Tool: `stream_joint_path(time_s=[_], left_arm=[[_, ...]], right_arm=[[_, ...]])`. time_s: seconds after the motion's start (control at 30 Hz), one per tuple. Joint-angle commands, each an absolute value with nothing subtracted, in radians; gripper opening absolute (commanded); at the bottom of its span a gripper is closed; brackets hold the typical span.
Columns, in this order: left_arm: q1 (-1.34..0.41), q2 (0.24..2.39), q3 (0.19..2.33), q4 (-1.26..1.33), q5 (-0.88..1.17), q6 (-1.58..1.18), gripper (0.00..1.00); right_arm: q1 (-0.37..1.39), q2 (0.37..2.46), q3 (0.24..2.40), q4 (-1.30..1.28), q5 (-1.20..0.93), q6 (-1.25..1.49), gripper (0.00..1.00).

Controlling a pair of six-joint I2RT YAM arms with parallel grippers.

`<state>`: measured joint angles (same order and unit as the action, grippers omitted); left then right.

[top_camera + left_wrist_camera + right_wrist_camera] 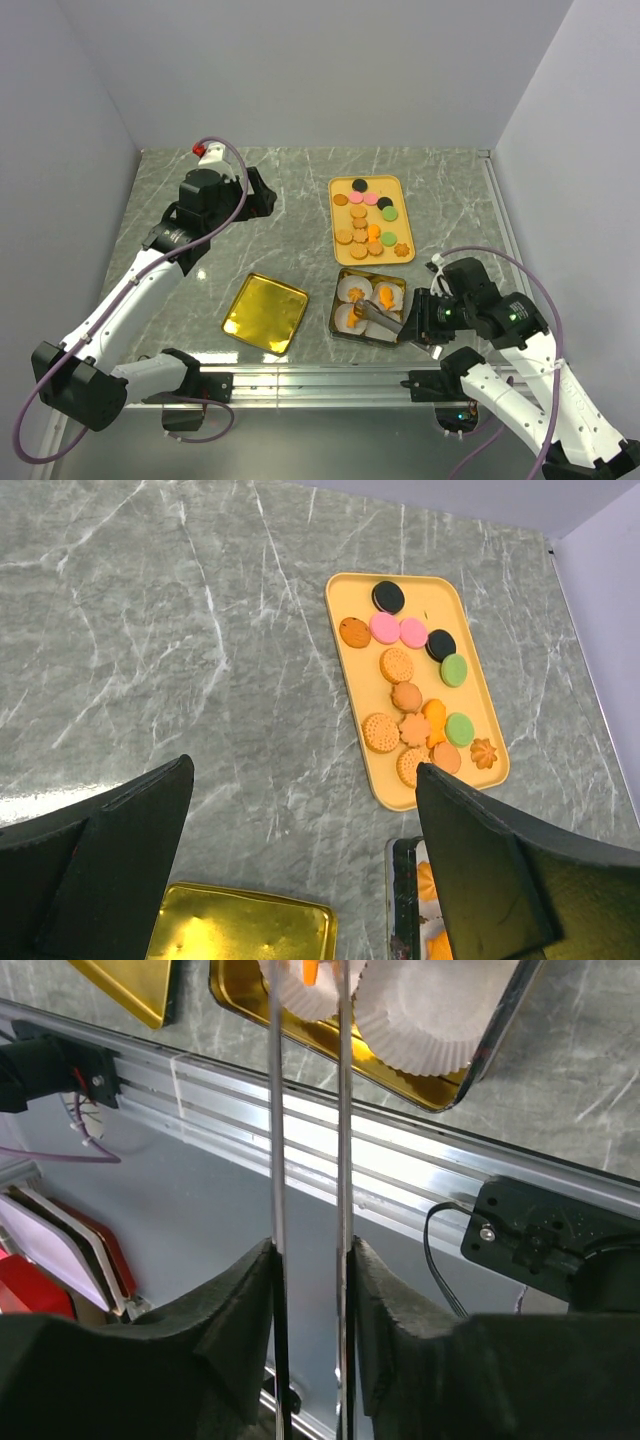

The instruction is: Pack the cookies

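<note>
Cookies (365, 215) in orange, tan, pink, green and black lie on a yellow tray (340, 185), also seen from the left wrist as cookies (410, 680) on the tray (350, 600). A square tin (335, 300) below the tray holds white paper cups with orange cookies (390, 295) in them. My right gripper (415, 322) (310, 1250) is shut on metal tongs (378, 315) (340, 1110). The tongs' tips reach into a cup, with an orange cookie (310, 970) between them. My left gripper (262, 195) (303, 770) hangs open above the bare table, left of the tray.
A gold tin lid (265, 313) (240, 925) lies left of the tin (400, 900). An aluminium rail (400, 1180) runs along the table's near edge, just under the tongs. Grey walls close in the table on three sides.
</note>
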<state>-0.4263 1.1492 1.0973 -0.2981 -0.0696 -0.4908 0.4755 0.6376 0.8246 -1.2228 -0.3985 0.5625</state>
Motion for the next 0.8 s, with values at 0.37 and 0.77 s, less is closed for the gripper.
stream_joint_path(time_s=[0.37,0.77], left_arm=[[-0.430,1.118,1.123,-0.276,-0.060,-0.485,1.00],[-0.430,1.104,1.103,-0.270,-0.075,-0.483,0.99]], right_arm=[[0.483,0.630,0.882,-1.244,-0.359,0.558,0.50],[0.483,0.710,1.068,-1.278,-0.299,0.532,0.49]])
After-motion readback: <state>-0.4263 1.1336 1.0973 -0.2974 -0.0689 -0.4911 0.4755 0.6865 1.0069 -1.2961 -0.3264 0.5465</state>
